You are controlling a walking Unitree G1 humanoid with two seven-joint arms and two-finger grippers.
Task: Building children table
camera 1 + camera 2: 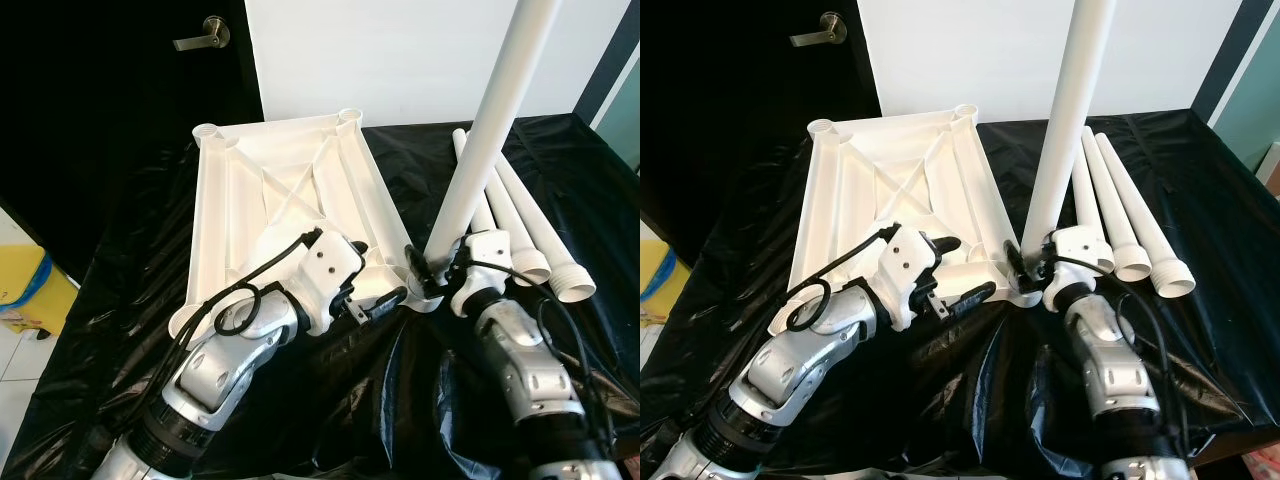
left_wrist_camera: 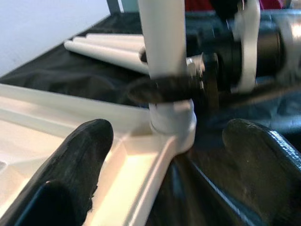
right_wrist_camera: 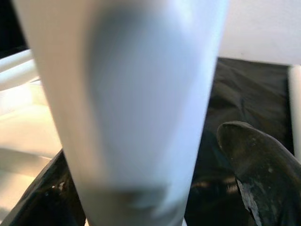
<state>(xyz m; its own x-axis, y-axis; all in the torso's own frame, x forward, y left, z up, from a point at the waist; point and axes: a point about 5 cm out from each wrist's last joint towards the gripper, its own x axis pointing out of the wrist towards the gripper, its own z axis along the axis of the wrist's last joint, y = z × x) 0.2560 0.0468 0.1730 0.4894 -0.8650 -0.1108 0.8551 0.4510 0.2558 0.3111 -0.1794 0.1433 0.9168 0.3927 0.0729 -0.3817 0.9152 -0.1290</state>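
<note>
The first leg is being fitted to the table. The white tabletop (image 1: 290, 200) lies upside down on the black sheet (image 1: 120, 300), with round sockets at its corners. One white leg (image 1: 480, 150) is stood upright, tilted slightly, with its lower end seated in the near right corner socket (image 2: 173, 123). It is flanked just above that socket by the right gripper (image 1: 432, 268), whose black fingers are open around it. The left gripper (image 1: 962, 270) is held with its fingers spread at the tabletop's near edge, just left of the socket, gripping nothing. Three more legs (image 1: 1120, 215) lie side by side on the sheet to the right. The next move probably calls for the leg to be pressed or turned fully home while the tabletop is steadied.
</note>
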